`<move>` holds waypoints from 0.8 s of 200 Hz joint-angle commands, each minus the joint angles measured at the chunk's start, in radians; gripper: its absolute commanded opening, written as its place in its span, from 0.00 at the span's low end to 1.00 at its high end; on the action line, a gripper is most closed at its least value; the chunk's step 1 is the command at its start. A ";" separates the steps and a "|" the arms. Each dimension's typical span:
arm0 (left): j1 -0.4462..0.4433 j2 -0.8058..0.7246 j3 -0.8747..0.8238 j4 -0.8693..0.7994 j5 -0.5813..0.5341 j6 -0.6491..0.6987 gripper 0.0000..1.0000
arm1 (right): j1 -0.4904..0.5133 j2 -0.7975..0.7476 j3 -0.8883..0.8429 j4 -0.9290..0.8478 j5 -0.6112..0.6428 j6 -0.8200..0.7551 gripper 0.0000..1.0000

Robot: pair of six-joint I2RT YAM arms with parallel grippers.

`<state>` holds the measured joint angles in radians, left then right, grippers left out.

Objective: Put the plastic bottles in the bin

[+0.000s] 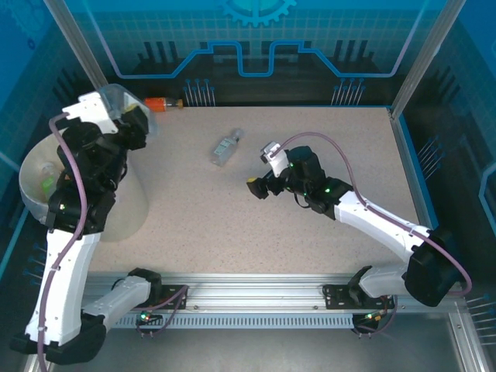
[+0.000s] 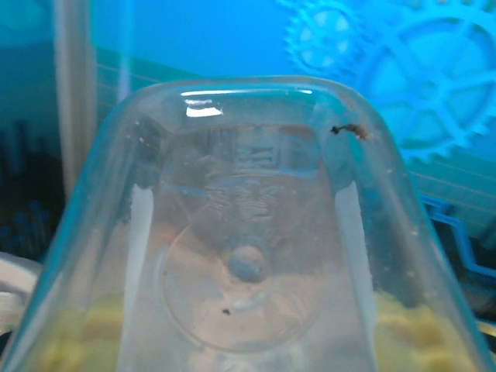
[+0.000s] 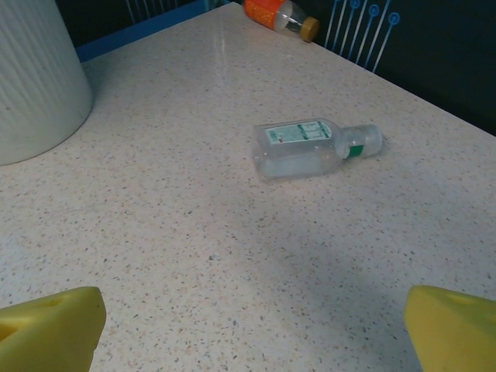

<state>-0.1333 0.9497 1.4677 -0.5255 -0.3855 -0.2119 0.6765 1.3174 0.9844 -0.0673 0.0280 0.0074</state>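
Clasping a clear bottle (image 2: 248, 232) by the bin (image 1: 124, 213), left gripper (image 1: 122, 115) clenched; right gripper (image 3: 252, 329) released, empty.

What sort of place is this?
Probably a robot test booth: a left arm and a right arm bolted to one speckled table, enclosed by blue gear-printed walls.

Speckled table (image 1: 310, 194), clear bottle (image 1: 225, 147) on its side mid-table, orange bottle (image 1: 163, 103) at far edge, bin (image 1: 128, 208) left
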 commanded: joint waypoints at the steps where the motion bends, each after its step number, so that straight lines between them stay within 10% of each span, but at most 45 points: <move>1: 0.128 -0.002 0.025 0.023 -0.024 0.028 0.46 | -0.014 -0.015 0.042 -0.037 0.029 0.005 1.00; 50: 0.487 0.027 0.026 -0.062 0.256 -0.103 0.45 | -0.027 -0.015 0.049 -0.074 0.036 0.002 1.00; 98: 0.981 0.074 -0.103 0.063 0.761 -0.421 0.43 | -0.038 -0.019 0.055 -0.097 0.039 0.017 1.00; 160: 1.124 0.140 -0.190 0.204 0.844 -0.575 0.44 | -0.048 -0.033 0.043 -0.112 0.047 0.036 1.00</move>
<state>0.9634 1.0885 1.2980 -0.4397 0.3767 -0.6807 0.6445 1.3121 1.0080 -0.1650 0.0574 0.0208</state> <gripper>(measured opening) 0.538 0.998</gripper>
